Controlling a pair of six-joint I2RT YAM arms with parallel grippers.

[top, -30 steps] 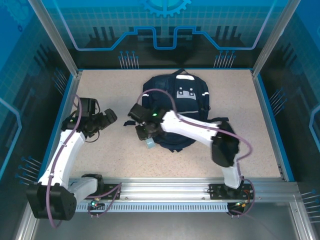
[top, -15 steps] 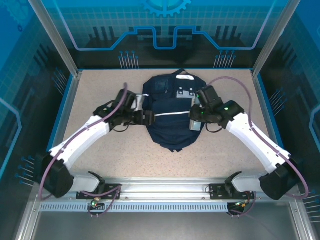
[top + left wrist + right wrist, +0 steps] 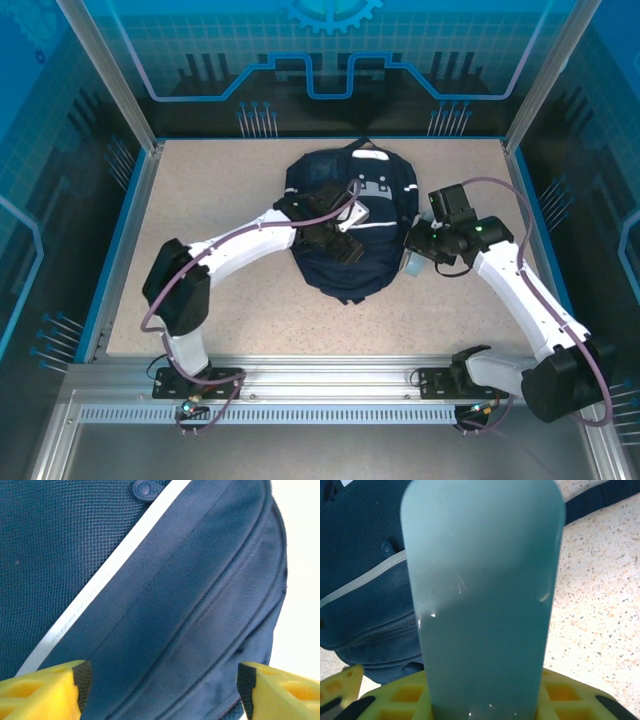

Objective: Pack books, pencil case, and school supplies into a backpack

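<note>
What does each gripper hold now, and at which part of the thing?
The right gripper grips a light blue case by one end; the rest sticks out beyond the fingers. The left gripper, open above the backpack, holds nothing.

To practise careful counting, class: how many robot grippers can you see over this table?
2. The left gripper is open above the backpack's middle; the right gripper is beside the backpack, shut on a pale blue object. None seems hidden.

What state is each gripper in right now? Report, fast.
Left gripper: open, jaws wide apart above the backpack, holding nothing.
Right gripper: shut on a light blue object.
</note>
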